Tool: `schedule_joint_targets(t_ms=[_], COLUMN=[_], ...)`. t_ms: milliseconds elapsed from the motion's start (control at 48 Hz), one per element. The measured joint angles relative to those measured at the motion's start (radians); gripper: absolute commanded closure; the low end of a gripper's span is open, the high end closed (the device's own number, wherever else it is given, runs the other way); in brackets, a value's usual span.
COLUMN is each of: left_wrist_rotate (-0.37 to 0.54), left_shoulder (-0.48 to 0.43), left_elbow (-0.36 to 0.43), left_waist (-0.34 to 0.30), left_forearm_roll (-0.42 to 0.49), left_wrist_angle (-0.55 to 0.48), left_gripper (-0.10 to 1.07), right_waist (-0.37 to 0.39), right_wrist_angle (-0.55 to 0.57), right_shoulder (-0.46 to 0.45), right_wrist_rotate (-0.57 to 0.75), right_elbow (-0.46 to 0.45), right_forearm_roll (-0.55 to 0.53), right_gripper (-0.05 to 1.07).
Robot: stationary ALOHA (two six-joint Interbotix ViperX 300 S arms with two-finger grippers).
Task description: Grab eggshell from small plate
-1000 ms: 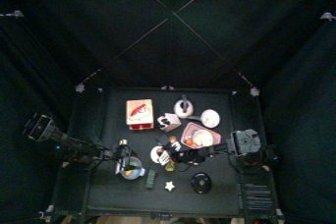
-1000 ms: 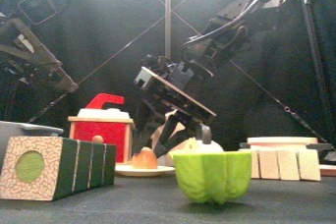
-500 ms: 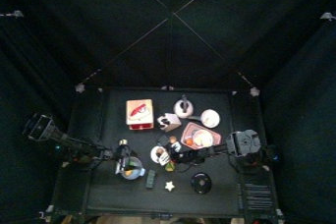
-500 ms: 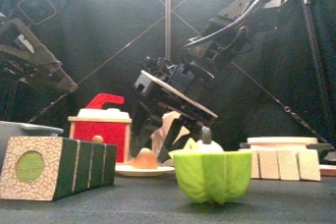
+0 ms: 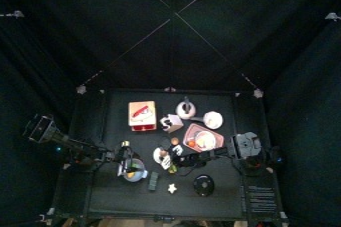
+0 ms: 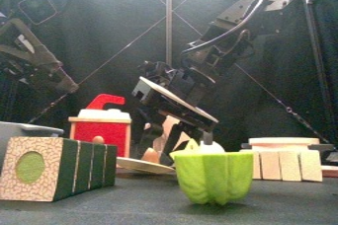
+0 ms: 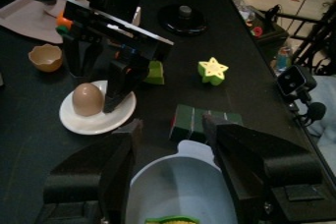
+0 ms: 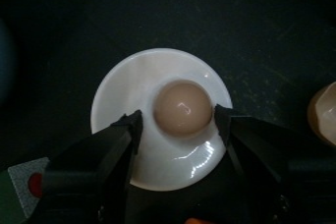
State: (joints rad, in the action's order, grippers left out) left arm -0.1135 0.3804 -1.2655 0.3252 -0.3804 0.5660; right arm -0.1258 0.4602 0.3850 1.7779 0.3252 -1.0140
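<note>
The eggshell [image 8: 182,107], a small orange-brown rounded piece, sits in the middle of the small white plate [image 8: 132,85]. My right gripper [image 8: 178,122] is low over the plate, open, with one jaw on each side of the eggshell, not closed on it. The left wrist view shows the eggshell [image 7: 86,98] on the plate [image 7: 108,122] with the right gripper [image 7: 116,66] standing over it. In the top view the plate [image 5: 160,158] is at centre front. My left gripper [image 7: 178,169] is open and rests over a grey bowl [image 7: 184,184] to the plate's left.
A yellow star [image 7: 211,68], green blocks [image 7: 199,123], a dark round lid [image 7: 184,17] and another brown shell piece [image 7: 46,58] lie around the plate. A red box [image 5: 140,113] and pinkish plate [image 5: 202,138] stand behind. The star and a checkered box [image 6: 59,167] stand in front.
My right gripper has come down and slightly left onto the small plate, so its jaws now stand around the eggshell. The left arm has not moved.
</note>
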Motion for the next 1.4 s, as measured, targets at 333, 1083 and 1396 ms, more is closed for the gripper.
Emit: schedule_joint_targets(t_ms=[333, 1083, 1396], left_wrist_rotate=[0.0, 0.0, 0.002], left_shoulder=[0.0, 0.0, 0.0], left_elbow=[-0.003, -0.003, -0.003], left_waist=[0.0, 0.0, 0.0], left_forearm_roll=[0.0, 0.0, 0.0], left_wrist_angle=[0.0, 0.0, 0.0], left_gripper=[0.09, 0.09, 0.09], right_waist=[0.002, 0.002, -0.002], right_wrist_angle=[0.018, 0.02, 0.018], right_shoulder=[0.006, 0.009, -0.005], right_wrist_rotate=[0.0, 0.0, 0.0], right_elbow=[-0.003, -0.005, -0.009], right_forearm_roll=[-0.008, -0.002, 0.002], right_gripper=[0.11, 0.37, 0.37])
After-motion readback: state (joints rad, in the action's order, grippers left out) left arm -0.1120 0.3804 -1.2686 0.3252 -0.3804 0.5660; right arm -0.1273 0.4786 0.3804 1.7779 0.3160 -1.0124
